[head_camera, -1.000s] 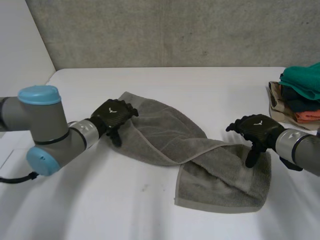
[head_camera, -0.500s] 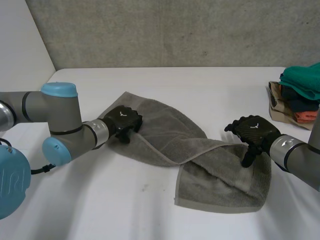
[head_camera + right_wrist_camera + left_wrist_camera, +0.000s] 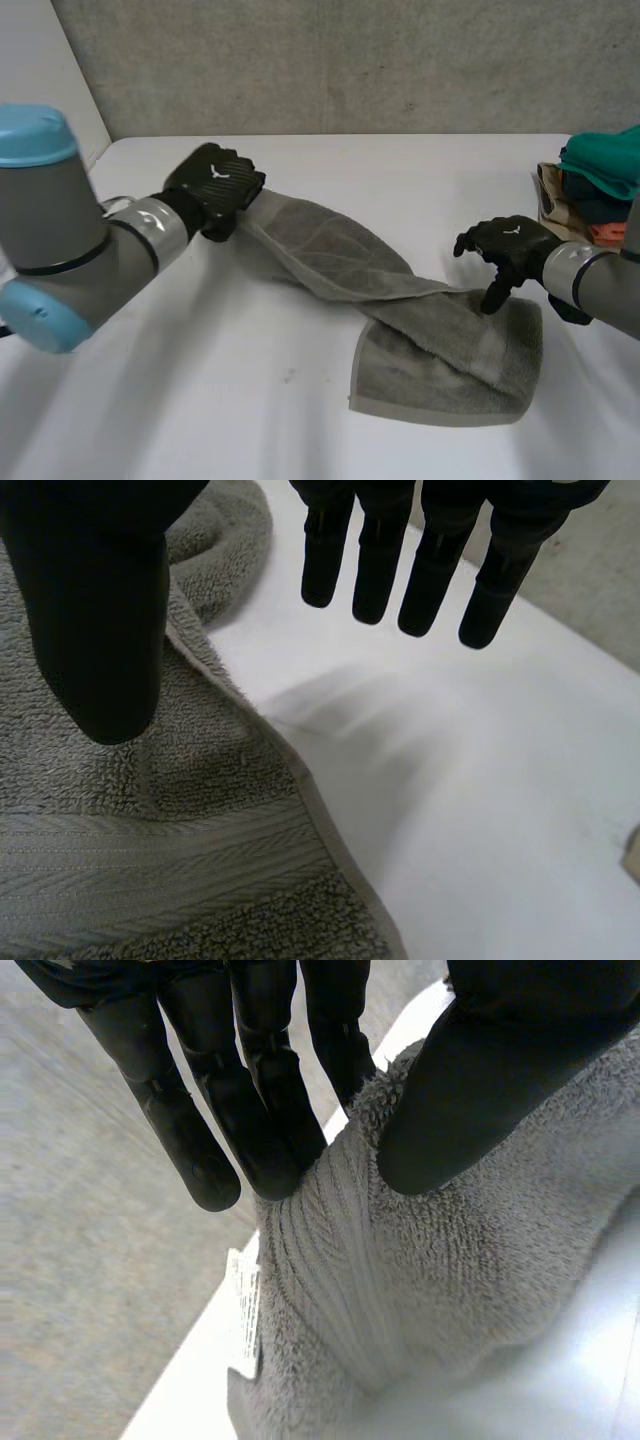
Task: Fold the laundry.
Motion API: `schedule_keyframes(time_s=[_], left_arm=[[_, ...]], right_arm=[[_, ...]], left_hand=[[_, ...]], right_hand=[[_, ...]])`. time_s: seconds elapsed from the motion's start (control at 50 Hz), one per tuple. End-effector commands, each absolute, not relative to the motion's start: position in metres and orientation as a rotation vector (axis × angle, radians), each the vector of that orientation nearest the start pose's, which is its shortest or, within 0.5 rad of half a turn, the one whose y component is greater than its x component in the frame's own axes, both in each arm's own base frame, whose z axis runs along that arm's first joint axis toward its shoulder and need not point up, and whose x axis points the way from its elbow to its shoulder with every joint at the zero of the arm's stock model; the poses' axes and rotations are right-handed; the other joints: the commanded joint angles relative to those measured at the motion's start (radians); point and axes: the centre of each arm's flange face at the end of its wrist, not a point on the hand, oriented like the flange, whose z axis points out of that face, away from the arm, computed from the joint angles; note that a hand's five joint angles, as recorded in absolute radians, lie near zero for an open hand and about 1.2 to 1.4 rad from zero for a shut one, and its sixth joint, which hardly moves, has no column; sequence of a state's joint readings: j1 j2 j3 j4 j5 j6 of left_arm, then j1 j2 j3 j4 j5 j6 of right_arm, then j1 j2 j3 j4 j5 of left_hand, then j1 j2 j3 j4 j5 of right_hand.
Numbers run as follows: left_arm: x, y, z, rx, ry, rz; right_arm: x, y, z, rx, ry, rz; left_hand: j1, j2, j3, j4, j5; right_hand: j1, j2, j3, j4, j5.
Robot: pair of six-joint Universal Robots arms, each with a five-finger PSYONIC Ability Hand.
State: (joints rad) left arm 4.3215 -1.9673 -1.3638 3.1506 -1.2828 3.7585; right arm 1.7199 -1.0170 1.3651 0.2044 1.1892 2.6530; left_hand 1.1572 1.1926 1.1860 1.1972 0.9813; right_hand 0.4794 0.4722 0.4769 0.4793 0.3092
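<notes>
Starting at the left: my left hand (image 3: 212, 185) is up off the table (image 3: 200, 400), clamped on one end of the grey towel (image 3: 440, 340). In its wrist view the fingers (image 3: 195, 1110) and the thumb (image 3: 470, 1090) pinch the woven band between them, with the white label (image 3: 243, 1310) hanging just below the grip. It is a pinch on the very edge, not a handful.

From there the towel runs as a narrow, half-twisted strip down toward five o'clock, ending in a doubled-over heap lying flat on the table.

At about two o'clock of that heap is my right hand (image 3: 510, 248) — spread open, gripping nothing. The wrist view puts its thumb (image 3: 95, 610) above the towel's hem and its fingers (image 3: 430, 570) over bare table beside it; I cannot tell whether the thumb touches the cloth.

Further out at three o'clock, at the table's edge, sits a pile of clothes (image 3: 605, 165), teal on top.

My worries: pull harder with the left and that thin pinch could slip off the band. With nothing anchoring the right end, the heap would probably drag across the table instead of opening out, and the twist would stay in. And the right forearm is near that pile — a wide swing could knock it.
</notes>
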Motion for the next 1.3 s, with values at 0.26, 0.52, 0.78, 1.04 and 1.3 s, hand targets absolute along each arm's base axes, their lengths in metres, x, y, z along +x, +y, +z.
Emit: schedule_keyframes(time_s=[0.26, 0.52, 0.78, 1.04, 1.3], left_arm=[[-0.249, -0.315, 0.265, 1.142, 1.874, -2.2], [-0.255, -0.343, 0.264, 1.015, 1.888, -2.343], [-0.252, -0.347, 0.261, 1.004, 1.894, -2.333], [-0.25, -0.355, 0.255, 0.979, 1.904, -2.314], [-0.264, -0.328, 0.279, 1.007, 1.855, -2.386]], right_arm=[[0.235, -0.356, 0.163, -1.203, 2.325, -1.531], [0.235, -0.354, 0.152, -1.2, 2.353, -1.465], [0.234, -0.351, 0.13, -1.2, 2.396, -1.329], [0.243, -0.351, 0.143, -1.228, 2.362, -1.389], [0.253, -0.352, 0.187, -0.905, 2.238, -1.604]], left_hand=[[0.239, 0.204, 0.21, 0.199, 0.24], [0.239, 0.204, 0.21, 0.199, 0.24], [0.239, 0.204, 0.21, 0.199, 0.24], [0.239, 0.204, 0.21, 0.199, 0.24], [0.239, 0.204, 0.21, 0.199, 0.24]], right_hand=[[0.917, 0.924, 0.919, 0.917, 0.913], [0.412, 0.419, 0.414, 0.412, 0.408], [0.427, 0.434, 0.429, 0.427, 0.423], [0.679, 0.686, 0.682, 0.679, 0.675], [-0.244, -0.237, -0.242, -0.244, -0.249]])
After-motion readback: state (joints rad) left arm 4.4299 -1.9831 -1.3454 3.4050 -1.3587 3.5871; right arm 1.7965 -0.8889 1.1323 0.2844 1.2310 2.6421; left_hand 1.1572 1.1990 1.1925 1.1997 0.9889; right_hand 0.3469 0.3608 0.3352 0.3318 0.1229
